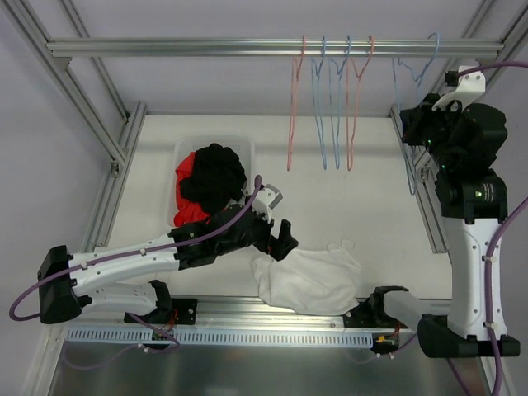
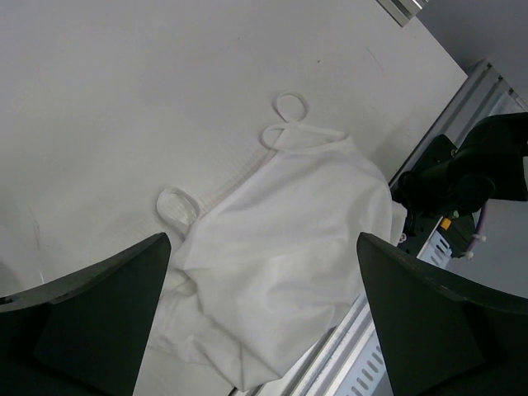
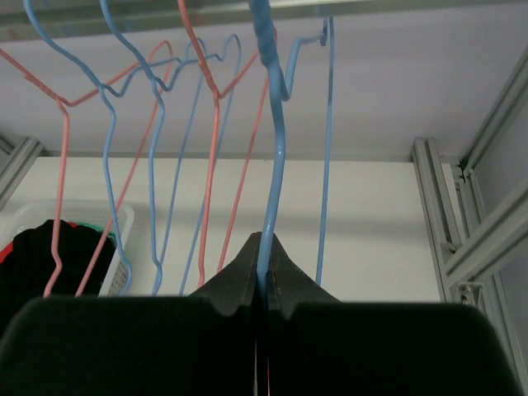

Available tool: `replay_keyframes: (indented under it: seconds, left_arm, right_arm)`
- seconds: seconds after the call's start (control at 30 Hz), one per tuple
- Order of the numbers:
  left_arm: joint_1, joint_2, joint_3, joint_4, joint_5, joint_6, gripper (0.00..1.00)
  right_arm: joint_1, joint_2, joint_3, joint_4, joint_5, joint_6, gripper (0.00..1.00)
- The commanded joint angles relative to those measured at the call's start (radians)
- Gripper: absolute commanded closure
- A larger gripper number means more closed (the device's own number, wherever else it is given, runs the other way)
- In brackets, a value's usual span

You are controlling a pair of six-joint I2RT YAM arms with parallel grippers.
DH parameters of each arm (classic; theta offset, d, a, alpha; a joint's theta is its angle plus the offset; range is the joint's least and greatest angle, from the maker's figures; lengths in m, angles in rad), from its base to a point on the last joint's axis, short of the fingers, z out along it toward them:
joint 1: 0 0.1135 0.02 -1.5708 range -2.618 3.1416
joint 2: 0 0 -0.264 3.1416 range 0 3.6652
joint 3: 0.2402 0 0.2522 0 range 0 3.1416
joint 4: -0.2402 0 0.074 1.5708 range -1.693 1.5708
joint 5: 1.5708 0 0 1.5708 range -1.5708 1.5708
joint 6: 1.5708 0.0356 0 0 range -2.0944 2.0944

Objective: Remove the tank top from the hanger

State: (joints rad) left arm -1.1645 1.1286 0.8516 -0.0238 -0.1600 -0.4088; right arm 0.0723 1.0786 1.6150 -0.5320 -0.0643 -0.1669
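One white tank top (image 1: 309, 279), crumpled flat on the table (image 1: 371, 198) right of the laundry basket (image 1: 241, 142), thin straps looped outward. Left gripper (image 1: 283, 239) spread wide just above it. Right gripper (image 3: 264, 272) pinches blue hanger (image 3: 277, 165), far right of basket.

The tank top (image 2: 289, 247) is soft white cloth, matt and creased. The table (image 2: 124, 99) is smooth and matt white. The blue hanger (image 3: 277, 165) is thin wire with a glossy coating. The left gripper (image 2: 260, 272) has jaws of matt black plastic. The basket (image 1: 231, 142) is translucent plastic, and the rail (image 1: 206, 45) is brushed metal.
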Motion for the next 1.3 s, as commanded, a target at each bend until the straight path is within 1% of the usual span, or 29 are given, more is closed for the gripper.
replay_keyframes:
  seconds: [0.0, 0.03, 0.1, 0.17, 0.27, 0.4, 0.57, 0.67, 0.8, 0.83, 0.87, 0.9, 0.93, 0.97, 1.0, 1.03, 1.07, 1.1, 1.13, 1.17, 1.2, 1.23, 1.27]
  left_arm:
    - [-0.004, -0.062, -0.020, -0.037, 0.037, 0.005, 0.01]
    - [-0.004, -0.073, -0.026, -0.047, 0.036, 0.008, 0.01]
    - [-0.004, -0.081, -0.042, -0.056, 0.031, 0.007, 0.01]
    - [-0.004, -0.087, -0.048, -0.064, 0.037, 0.002, 0.01]
    - [-0.006, -0.084, -0.051, -0.070, 0.060, -0.001, 0.01]
    - [-0.020, -0.078, -0.048, -0.076, 0.053, 0.004, 0.01]
    - [-0.024, -0.070, -0.040, -0.079, 0.048, 0.004, 0.01]
    - [-0.027, -0.043, -0.020, -0.077, 0.066, 0.002, 0.01]
    - [-0.063, 0.057, 0.032, -0.079, 0.067, 0.010, 0.01]
    - [-0.070, 0.074, 0.043, -0.079, 0.066, 0.013, 0.01]
    - [-0.083, 0.091, 0.061, -0.079, 0.068, 0.015, 0.01]
    - [-0.089, 0.126, 0.070, -0.079, 0.071, 0.015, 0.01]
    - [-0.093, 0.147, 0.078, -0.079, 0.074, 0.015, 0.01]
    - [-0.101, 0.166, 0.095, -0.079, 0.082, 0.015, 0.01]
    - [-0.106, 0.206, 0.102, -0.080, 0.082, 0.016, 0.01]
    - [-0.113, 0.227, 0.109, -0.080, 0.082, 0.018, 0.01]
    - [-0.118, 0.249, 0.122, -0.085, 0.077, 0.019, 0.01]
    - [-0.132, 0.299, 0.133, -0.091, 0.056, 0.021, 0.01]
    - [-0.142, 0.327, 0.145, -0.103, 0.036, 0.021, 0.01]
    - [-0.150, 0.358, 0.180, -0.135, 0.021, 0.022, 0.01]
    - [-0.161, 0.420, 0.200, -0.151, 0.007, 0.024, 0.01]
    - [-0.182, 0.453, 0.240, -0.172, -0.004, 0.027, 0.01]
    - [-0.193, 0.480, 0.259, -0.173, -0.009, 0.027, 0.01]
  right_arm:
    - [-0.038, 0.090, 0.130, 0.052, -0.193, 0.006, 1.00]
    - [-0.042, 0.116, 0.152, 0.055, -0.222, 0.015, 1.00]
    - [-0.042, 0.197, 0.190, 0.055, -0.242, 0.033, 1.00]
    - [-0.043, 0.240, 0.226, 0.069, -0.247, 0.043, 1.00]
    - [-0.043, 0.293, 0.221, 0.116, -0.247, 0.059, 1.00]
    - [-0.034, 0.348, 0.209, 0.125, -0.261, 0.076, 1.00]
    - [-0.022, 0.313, 0.080, 0.156, -0.197, 0.070, 1.00]
    - [-0.025, 0.308, 0.062, 0.161, -0.195, 0.070, 1.00]
    - [-0.025, 0.279, 0.017, 0.161, -0.193, 0.072, 1.00]
    - [-0.026, 0.271, 0.011, 0.161, -0.193, 0.075, 0.98]
    - [-0.029, 0.264, 0.006, 0.161, -0.195, 0.076, 0.70]
    - [-0.037, 0.238, -0.001, 0.159, -0.193, 0.079, 0.50]
    - [-0.045, 0.221, -0.013, 0.150, -0.193, 0.081, 0.37]
    - [-0.049, 0.201, -0.018, 0.139, -0.183, 0.081, 0.21]
    - [-0.063, 0.155, -0.021, 0.120, -0.168, 0.079, 0.12]
    - [-0.068, 0.127, -0.027, 0.074, -0.152, 0.076, 0.04]
    - [-0.068, 0.098, -0.033, 0.043, -0.096, 0.070, 0.01]
    - [-0.068, 0.065, -0.038, 0.003, -0.048, 0.066, 0.01]
    - [-0.068, -0.013, -0.065, -0.070, -0.004, 0.066, 0.01]
    - [-0.068, -0.061, -0.096, -0.091, 0.045, 0.073, 0.01]
    - [-0.069, -0.113, -0.133, -0.100, 0.055, 0.069, 0.01]
    - [-0.068, -0.219, -0.201, -0.114, 0.093, 0.066, 0.01]
    - [-0.068, -0.264, -0.228, -0.121, 0.101, 0.064, 0.01]
